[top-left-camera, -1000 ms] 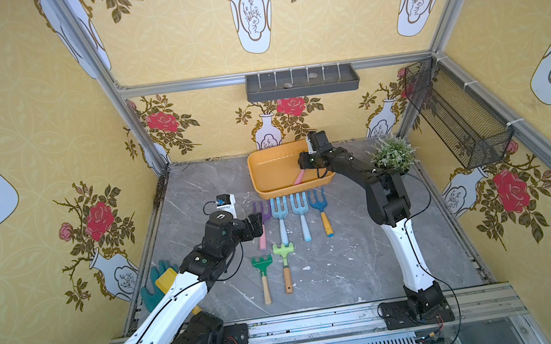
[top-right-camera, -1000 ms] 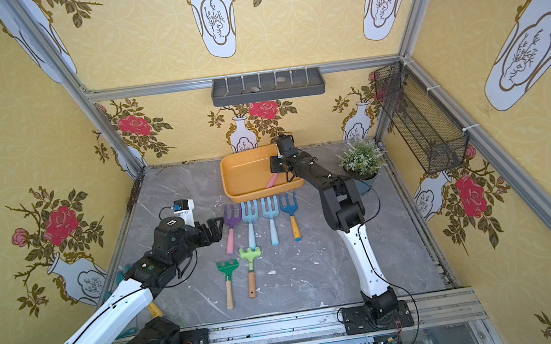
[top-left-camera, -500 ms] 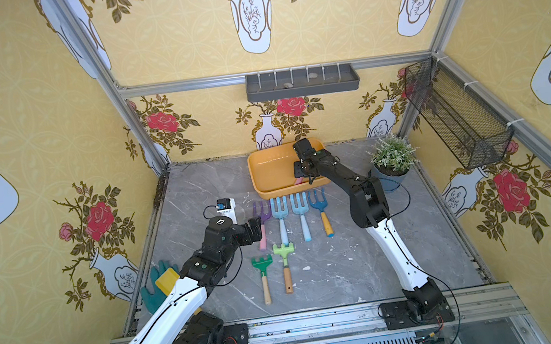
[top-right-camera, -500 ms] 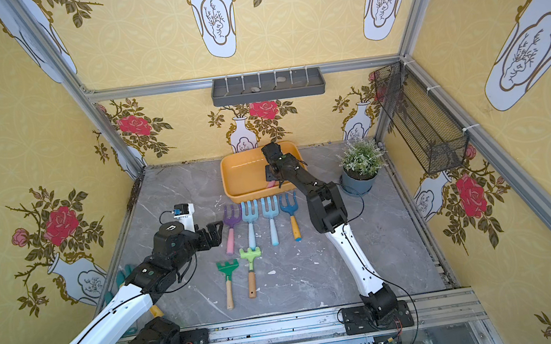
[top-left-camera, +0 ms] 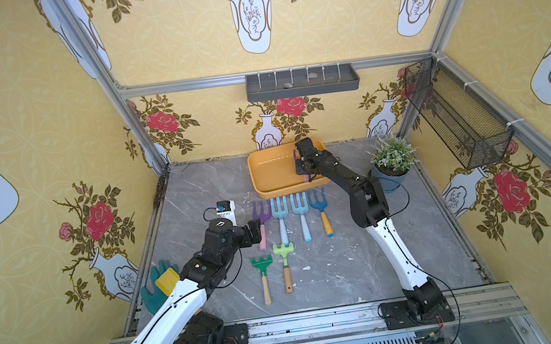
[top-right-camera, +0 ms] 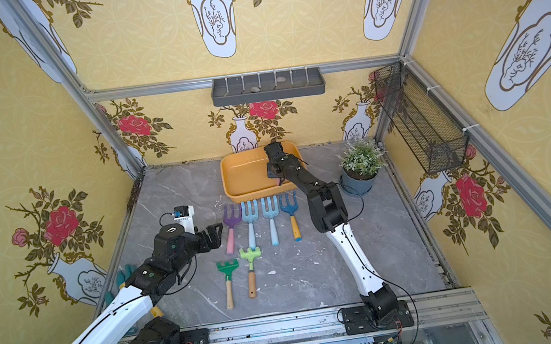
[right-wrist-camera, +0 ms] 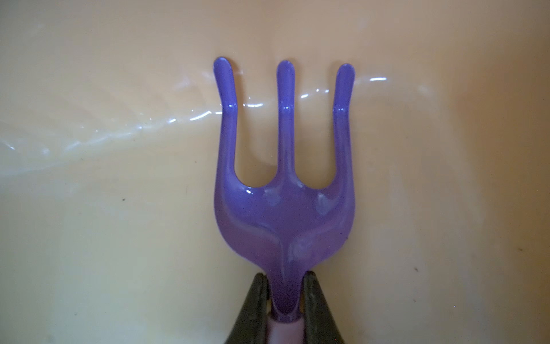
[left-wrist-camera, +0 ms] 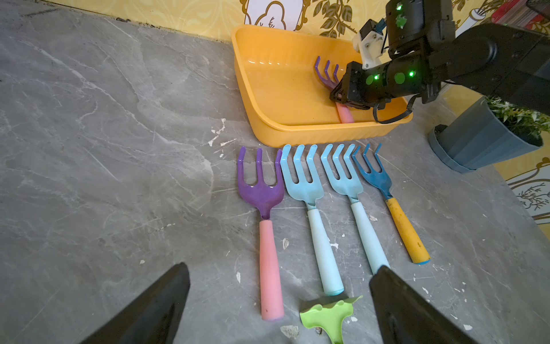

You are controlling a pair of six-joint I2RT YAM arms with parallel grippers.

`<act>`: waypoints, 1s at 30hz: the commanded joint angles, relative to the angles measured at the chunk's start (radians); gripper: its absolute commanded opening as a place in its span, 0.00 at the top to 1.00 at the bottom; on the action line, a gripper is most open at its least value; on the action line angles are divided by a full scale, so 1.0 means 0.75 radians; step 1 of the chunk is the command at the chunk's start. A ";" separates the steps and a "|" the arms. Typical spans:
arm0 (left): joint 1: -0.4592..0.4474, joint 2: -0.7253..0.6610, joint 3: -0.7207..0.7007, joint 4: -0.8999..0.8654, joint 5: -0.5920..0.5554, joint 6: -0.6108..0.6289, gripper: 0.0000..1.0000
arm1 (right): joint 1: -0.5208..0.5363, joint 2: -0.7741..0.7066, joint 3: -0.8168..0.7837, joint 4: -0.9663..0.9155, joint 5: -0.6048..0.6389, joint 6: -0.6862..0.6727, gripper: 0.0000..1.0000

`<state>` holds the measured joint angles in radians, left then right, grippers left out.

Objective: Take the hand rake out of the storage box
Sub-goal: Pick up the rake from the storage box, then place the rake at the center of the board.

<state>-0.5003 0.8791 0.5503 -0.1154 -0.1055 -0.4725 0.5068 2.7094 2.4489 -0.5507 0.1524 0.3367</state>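
Presently, the purple three-tined hand rake (right-wrist-camera: 284, 214) with its pink handle is found inside the shallow orange-yellow plastic storage box (top-left-camera: 268, 170), towards its right end. The box is set at the far edge of the grey marbled desk (top-left-camera: 332, 269). The rake's neck is pinched between the closed-in jaws of the right gripper (right-wrist-camera: 285, 297). The left gripper (left-wrist-camera: 281, 266) is held fully spread and empty above the desk, by a row of four further rakes (left-wrist-camera: 303, 184).

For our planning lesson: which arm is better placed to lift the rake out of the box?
Right. The right end effector is shut on the rake inside the box; the left end effector is open, away from the box.
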 commanded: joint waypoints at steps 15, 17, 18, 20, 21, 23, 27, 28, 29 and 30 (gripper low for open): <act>0.002 -0.122 -0.050 -0.083 -0.082 -0.006 0.00 | 0.031 -0.540 -0.399 0.185 0.003 0.016 1.00; 0.002 -0.140 -0.054 -0.102 -0.096 -0.005 0.00 | 0.052 -0.667 -0.539 0.181 0.016 0.036 1.00; 0.002 -0.154 -0.058 -0.111 -0.104 -0.006 0.00 | 0.070 -0.744 -0.627 0.179 0.026 0.054 1.00; 0.004 -0.180 -0.071 -0.122 -0.122 -0.009 0.00 | 0.120 -0.909 -0.828 0.184 0.059 0.098 1.00; 0.004 -0.193 -0.076 -0.126 -0.127 -0.010 0.00 | 0.155 -1.005 -0.951 0.183 0.097 0.135 1.00; 0.006 -0.216 -0.086 -0.138 -0.127 -0.016 0.00 | 0.251 -1.194 -1.186 0.195 0.163 0.203 1.00; 0.008 -0.234 -0.101 -0.149 -0.125 -0.022 0.00 | 0.575 -1.487 -1.570 0.134 0.389 0.428 1.00; 0.008 -0.235 -0.100 -0.159 -0.124 -0.024 0.00 | 0.684 -1.537 -1.648 0.086 0.477 0.539 1.00; 0.009 -0.237 -0.096 -0.168 -0.125 -0.025 0.00 | 0.784 -1.578 -1.714 0.048 0.568 0.656 1.00; 0.007 -0.242 -0.094 -0.180 -0.124 -0.029 0.00 | 0.892 -1.619 -1.793 0.038 0.646 0.760 1.00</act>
<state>-0.4957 0.7036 0.4805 -0.2337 -0.1871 -0.4835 1.0443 1.5547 1.2034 -0.4435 0.4095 0.6445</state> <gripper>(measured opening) 0.999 0.197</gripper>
